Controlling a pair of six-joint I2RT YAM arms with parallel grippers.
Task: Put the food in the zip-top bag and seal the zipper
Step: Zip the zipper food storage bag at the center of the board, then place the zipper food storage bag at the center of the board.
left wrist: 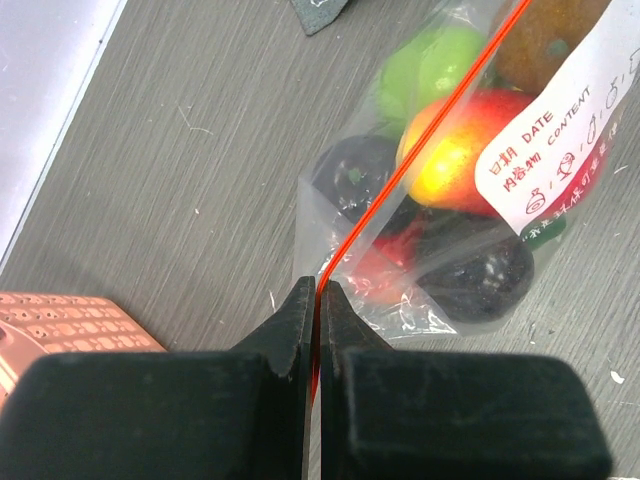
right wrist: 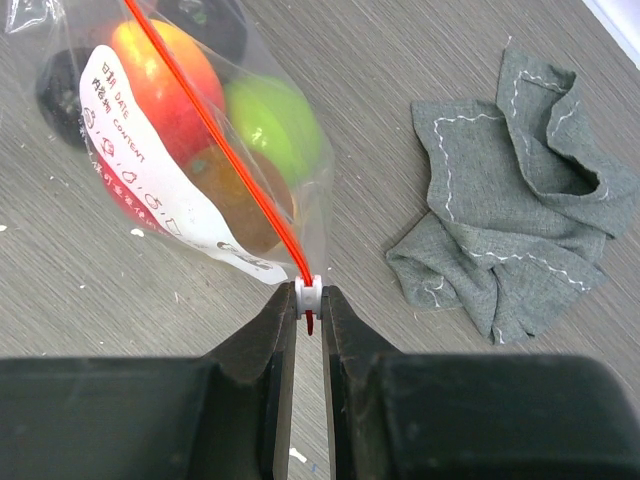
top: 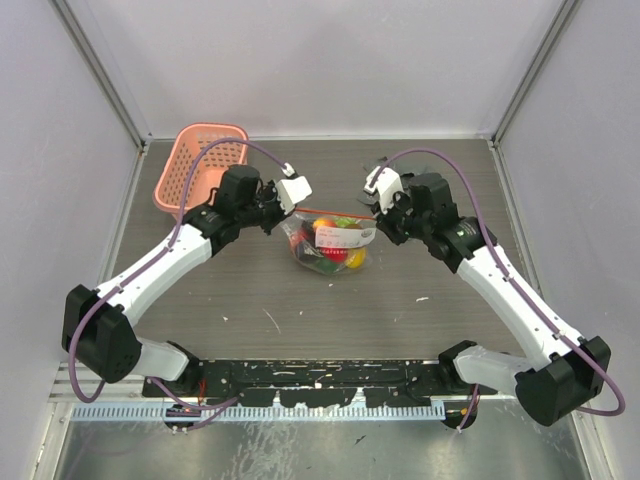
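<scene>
The zip-top bag (top: 330,245) hangs from my two grippers over mid-table with the food inside: a green fruit (left wrist: 430,60), a red-yellow fruit (left wrist: 455,150) and dark pieces (left wrist: 475,270). Its red-orange zipper (left wrist: 420,125) runs taut between my two grippers. My left gripper (left wrist: 318,290) is shut on the strip's left end. My right gripper (right wrist: 309,300) is shut on the white slider tab (right wrist: 309,290) at the strip's right end, where the zipper (right wrist: 215,130) meets the bag's corner. The bag (right wrist: 200,150) carries a white label. In the top view the left gripper (top: 287,215) and right gripper (top: 378,213) flank the bag.
A pink lattice basket (top: 200,165) stands at the back left, behind my left arm; its corner shows in the left wrist view (left wrist: 60,325). A crumpled grey cloth (right wrist: 510,220) lies just right of the bag. Walls close the table at back and sides.
</scene>
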